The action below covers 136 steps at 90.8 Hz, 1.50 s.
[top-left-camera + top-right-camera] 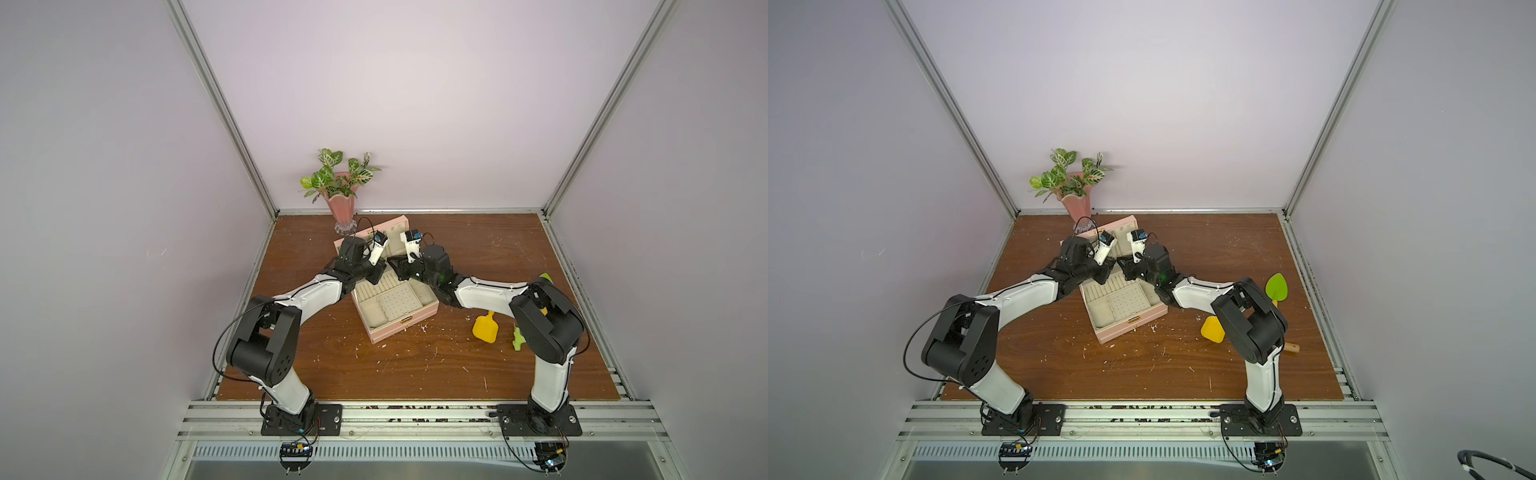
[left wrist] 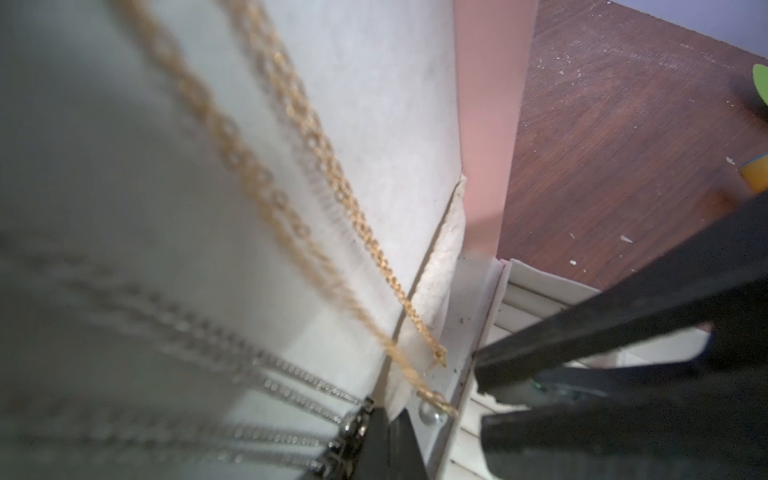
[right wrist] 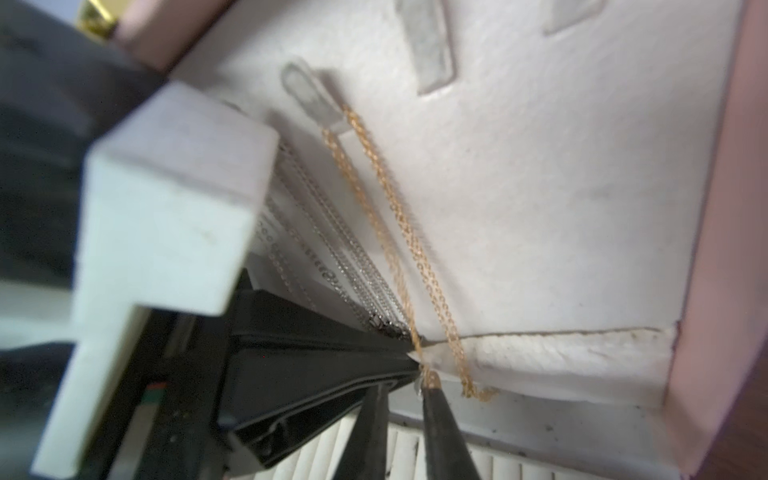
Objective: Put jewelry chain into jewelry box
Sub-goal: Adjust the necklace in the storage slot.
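Right gripper: jaws slightly parted, one tip touching the chain end; no firm hold evident. Left gripper: closed beside it, contents unclear. Box: open. Chain: hangs against the lid from a hook. Judged step: release. Next: close the right gripper again.

- The whole table is taken in by both top views, from high over its near edge, looking down and toward the back wall.
- From the left wrist, the lid lining of the open box is seen very close, at a steep slant and partly blurred.
- From the right wrist, the same lining is faced very close, from the opposite side.
- The gold chain hung on that lining is shown in both wrist views; the box is shared by all four.
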Each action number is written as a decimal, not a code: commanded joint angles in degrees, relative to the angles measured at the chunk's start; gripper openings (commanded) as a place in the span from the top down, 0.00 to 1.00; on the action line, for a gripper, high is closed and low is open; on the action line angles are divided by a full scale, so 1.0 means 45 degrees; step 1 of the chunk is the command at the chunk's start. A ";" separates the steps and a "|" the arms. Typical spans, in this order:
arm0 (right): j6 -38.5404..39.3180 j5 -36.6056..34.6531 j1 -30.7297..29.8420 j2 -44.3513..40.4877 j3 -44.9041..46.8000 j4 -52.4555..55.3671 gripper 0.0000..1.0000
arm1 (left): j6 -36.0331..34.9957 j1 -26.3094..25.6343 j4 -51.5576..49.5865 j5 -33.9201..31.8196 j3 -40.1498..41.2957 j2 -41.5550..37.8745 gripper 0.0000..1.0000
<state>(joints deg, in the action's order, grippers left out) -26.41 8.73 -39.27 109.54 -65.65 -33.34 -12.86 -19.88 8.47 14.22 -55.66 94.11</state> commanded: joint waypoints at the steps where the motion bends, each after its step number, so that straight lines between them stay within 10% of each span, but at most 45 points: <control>1: 0.0325 -0.0055 0.0126 -0.1055 0.0322 -0.0418 0.78 | 0.0069 0.0237 0.0883 0.0239 -0.0041 -0.0768 0.95; 91: 0.1218 -0.0610 0.0110 0.0976 -0.1858 0.1052 0.82 | -0.0015 0.0257 0.0923 0.0520 -0.0080 -0.0795 0.95; 136: 0.1511 -0.0431 0.0132 0.0086 -0.2075 0.1003 1.00 | -0.0123 0.0257 0.0906 0.0587 -0.0019 -0.0883 0.95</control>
<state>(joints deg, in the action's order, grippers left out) -20.62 5.76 -38.83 114.34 -72.97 -27.33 -13.02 -19.44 8.32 15.14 -55.29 93.45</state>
